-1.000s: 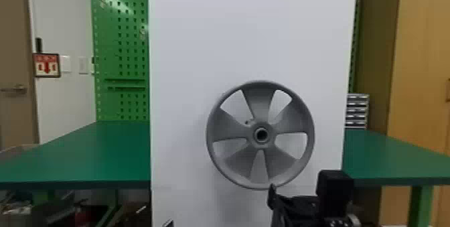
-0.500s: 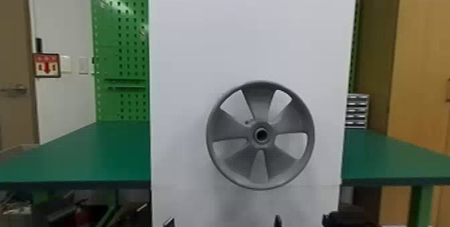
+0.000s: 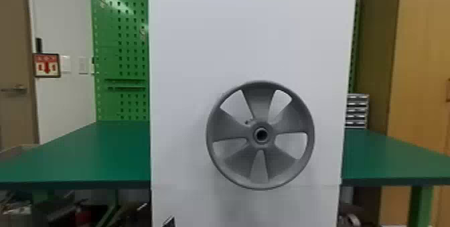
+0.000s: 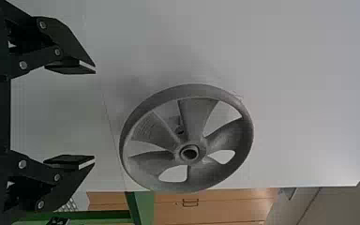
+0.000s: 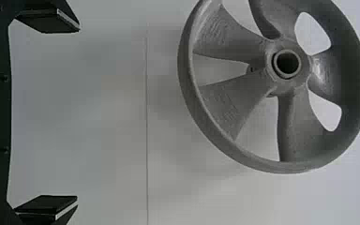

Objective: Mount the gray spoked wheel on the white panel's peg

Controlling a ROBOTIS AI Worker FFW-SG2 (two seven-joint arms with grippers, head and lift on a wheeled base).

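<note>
Fingers (image 4: 70,67) wide apart and empty on both my left gripper (image 4: 94,114) and right gripper (image 5: 78,114). The gray spoked wheel (image 3: 260,126) hangs at the white panel (image 3: 251,35), nothing of mine touching it, so I reckon it's mounted; can't tell how snugly. Probably just backing off remains.

Two open robot tools, fingers spread wide

At the bottom edge of the head view, left of centre, a small dark tip of the left tool (image 3: 170,222) pokes into the frame. In the left wrist view, the left tool (image 4: 94,114) has its two black fingers (image 4: 70,66) wide apart, with flat pads facing each other and round bolts along the jointed links (image 4: 33,55). In the right wrist view, the right tool (image 5: 78,114) is also open, its flat black fingertips (image 5: 51,21) well apart.
</note>
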